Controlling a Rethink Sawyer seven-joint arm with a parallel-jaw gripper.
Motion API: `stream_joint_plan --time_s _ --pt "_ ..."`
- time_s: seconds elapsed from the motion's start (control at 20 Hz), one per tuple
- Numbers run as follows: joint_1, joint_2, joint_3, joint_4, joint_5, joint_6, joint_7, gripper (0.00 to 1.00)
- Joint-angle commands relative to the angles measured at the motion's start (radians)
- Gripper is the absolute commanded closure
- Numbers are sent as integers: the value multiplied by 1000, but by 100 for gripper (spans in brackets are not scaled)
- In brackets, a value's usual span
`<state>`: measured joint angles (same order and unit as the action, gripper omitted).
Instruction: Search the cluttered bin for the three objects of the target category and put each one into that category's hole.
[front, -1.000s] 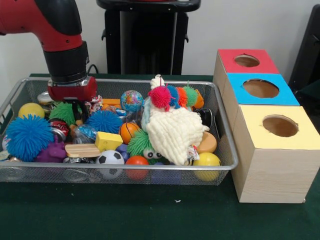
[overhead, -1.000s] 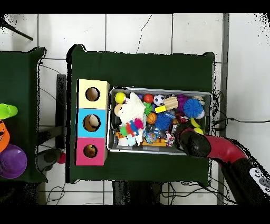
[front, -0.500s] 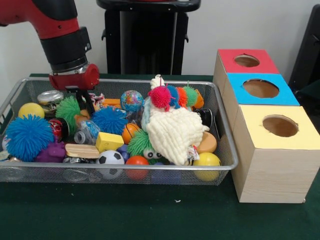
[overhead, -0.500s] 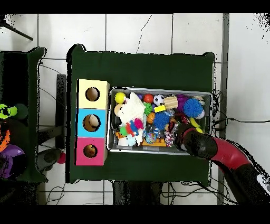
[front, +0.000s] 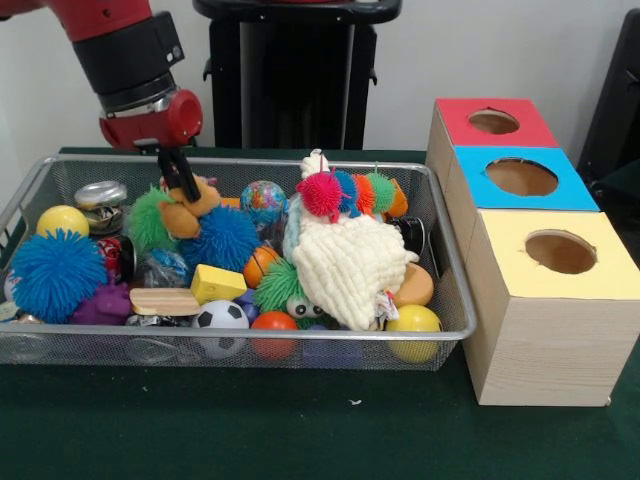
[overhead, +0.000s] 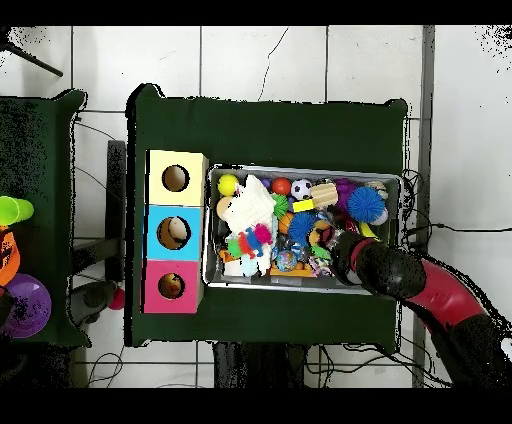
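The wire mesh bin (front: 452, 268) is full of toys; it also shows in the overhead view (overhead: 300, 169). My gripper (front: 176, 178) hangs over the bin's back left, fingers close together. It grips a tan toy, lifted a little, with the green puffer ball pressed against it beside the fingertips. In the overhead view the gripper (overhead: 337, 243) is at the bin's near right. A blue puffer ball (front: 222, 238) lies beside the green one. A bigger blue puffer ball (front: 55, 273) lies at the left end. The red box's hole (front: 494, 121) is at the back right, but at the lower left in the overhead view (overhead: 171, 286).
Blue-topped box (front: 522, 177) and yellow-topped box (front: 560, 252) stand in a row with the red one, right of the bin. A cream knitted cloth (front: 348, 262), a hairy pink-blue-green toy (front: 345, 191), a football (front: 220, 316), yellow balls (front: 62, 219) and a yellow block (front: 217, 283) crowd the bin.
My gripper has risen and shifted slightly right. The green puffer ball and the tan toy have come up with it from among the clutter.
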<state>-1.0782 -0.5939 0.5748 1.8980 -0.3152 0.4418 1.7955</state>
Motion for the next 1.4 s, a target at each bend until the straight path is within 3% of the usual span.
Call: stream_joint_plan --time_s 0.05,0.45,1.4 --pt "30 -47 83 38 100 124 48 100" --pt "46 -66 80 52 163 147 71 100" --pt "123 -48 54 76 265 42 130 100"
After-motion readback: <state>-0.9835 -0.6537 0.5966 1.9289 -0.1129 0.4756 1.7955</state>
